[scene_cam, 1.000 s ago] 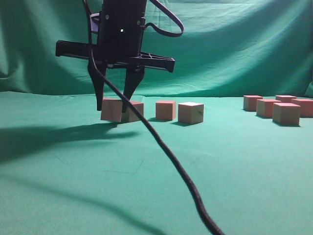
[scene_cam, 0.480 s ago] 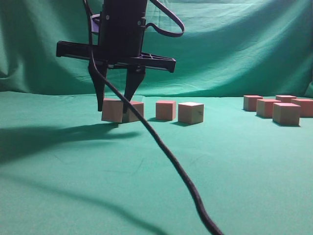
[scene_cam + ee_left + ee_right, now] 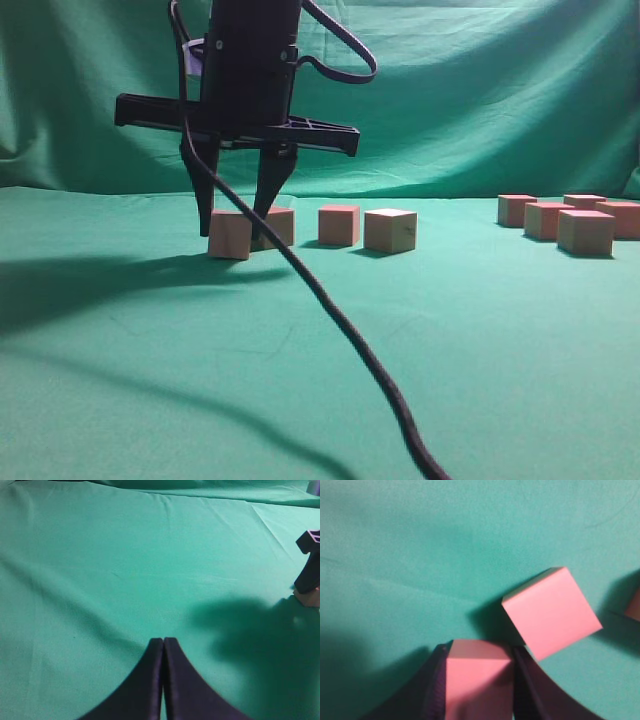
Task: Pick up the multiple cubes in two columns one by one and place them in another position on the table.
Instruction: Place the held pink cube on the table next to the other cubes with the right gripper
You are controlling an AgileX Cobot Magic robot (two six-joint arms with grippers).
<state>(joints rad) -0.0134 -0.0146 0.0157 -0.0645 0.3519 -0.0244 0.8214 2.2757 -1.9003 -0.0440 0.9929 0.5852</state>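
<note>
Green cloth everywhere: draped backdrop (image 3: 480, 90) behind, wrinkly teal table (image 3: 300, 360) up front. Right gripper (image 3: 232, 205) has dropped a bit over the last second, and the cube between its fingers (image 3: 229, 234) now looks like it's resting on the cloth, where a moment ago it hung slightly higher. In the right wrist view the jaws are still clamped on that cube (image 3: 477, 680), so no release yet, but I'd guess this is the set-down and letting go comes next. Right behind the gripper, nearly touching the held one, sits a second cube (image 3: 275, 227), and two more (image 3: 339, 224) (image 3: 390, 230) trail off to its right, so that's the new spot filling up. Well off to the far right, the remaining cluster of cubes (image 3: 570, 222) waits to be moved. Left gripper (image 3: 163, 647) is pinched closed on nothing, hovering over bare cloth. A black cable (image 3: 340, 320) swoops across the foreground. No containers anywhere, just cubes on cloth.
</note>
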